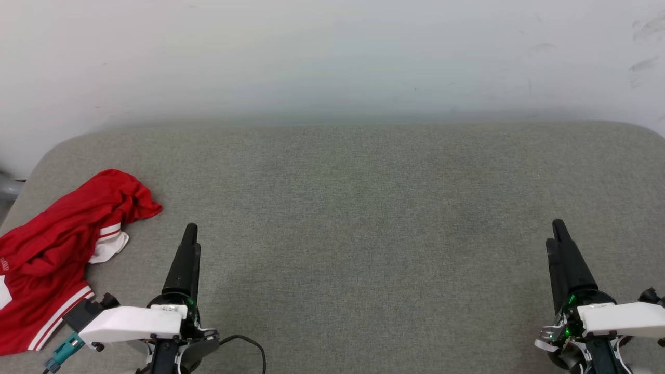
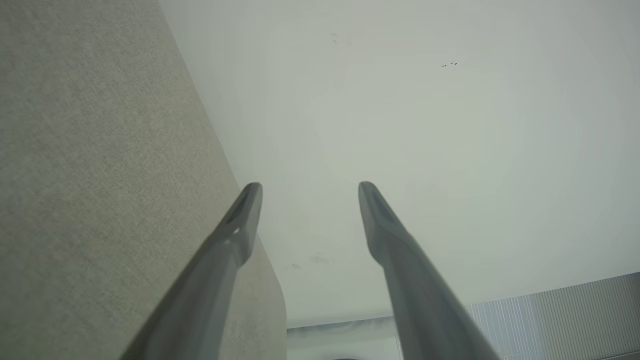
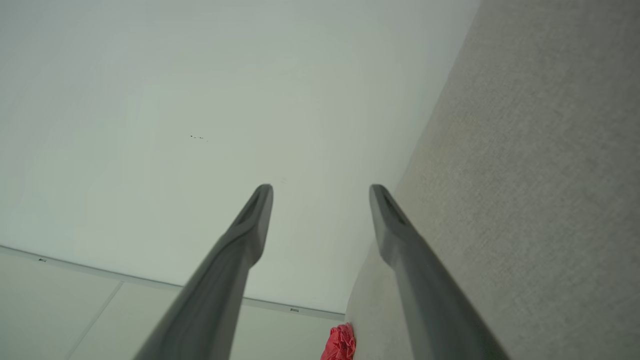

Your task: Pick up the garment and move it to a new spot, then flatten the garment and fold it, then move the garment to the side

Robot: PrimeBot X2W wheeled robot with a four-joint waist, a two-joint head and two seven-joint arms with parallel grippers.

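The garment (image 1: 57, 249), red with a white sleeve and striped trim, lies crumpled at the left edge of the grey padded table (image 1: 363, 208). A small red corner of the garment (image 3: 340, 344) shows low in the right wrist view. My left gripper (image 1: 190, 232) hovers at the lower left, just right of the garment and apart from it. In the left wrist view my left gripper (image 2: 309, 190) stands open and holds nothing. My right gripper (image 1: 558, 228) is at the lower right, far from the garment. The right wrist view shows my right gripper (image 3: 320, 192) open, nothing between its fingers.
A pale wall (image 1: 332, 57) rises behind the table's far edge. The table has rounded corners at the far left and far right. A black cable (image 1: 249, 345) trails from my left wrist at the bottom edge.
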